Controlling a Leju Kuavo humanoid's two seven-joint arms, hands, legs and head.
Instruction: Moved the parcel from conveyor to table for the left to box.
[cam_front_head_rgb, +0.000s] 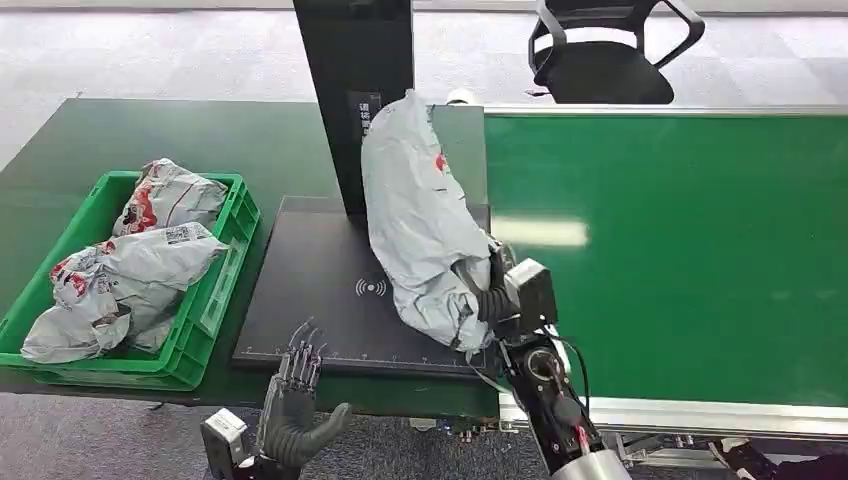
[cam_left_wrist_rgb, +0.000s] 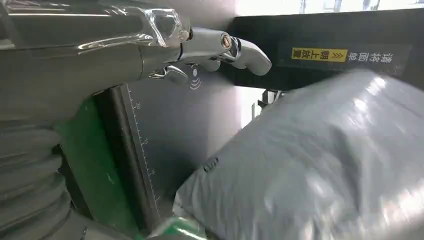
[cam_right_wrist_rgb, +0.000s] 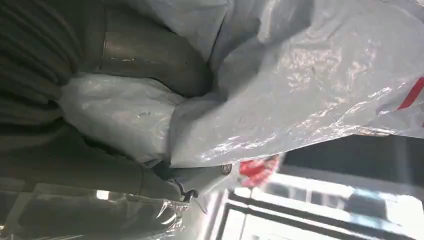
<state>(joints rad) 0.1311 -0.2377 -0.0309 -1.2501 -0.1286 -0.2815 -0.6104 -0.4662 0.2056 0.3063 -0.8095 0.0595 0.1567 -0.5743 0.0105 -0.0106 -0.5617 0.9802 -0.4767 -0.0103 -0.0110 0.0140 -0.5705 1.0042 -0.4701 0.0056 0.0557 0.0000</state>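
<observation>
Right hand (cam_front_head_rgb: 492, 295) reaching forward from an extended arm, fingers closed around the parcel's (cam_front_head_rgb: 420, 220) near end. Left hand (cam_front_head_rgb: 296, 405) low and close to the body, palm down, fingers apart, holding nothing.

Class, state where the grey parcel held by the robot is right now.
In the head view the grey parcel is in the air at centre above the black scanner pad, between the green crate and the conveyor, gripped by the right robot hand.

Wireless-wave sign on black scan pad (cam_front_head_rgb: 371, 288); yellow Chinese label (cam_left_wrist_rgb: 312, 54) on black post (cam_left_wrist_rgb: 320, 45)
</observation>
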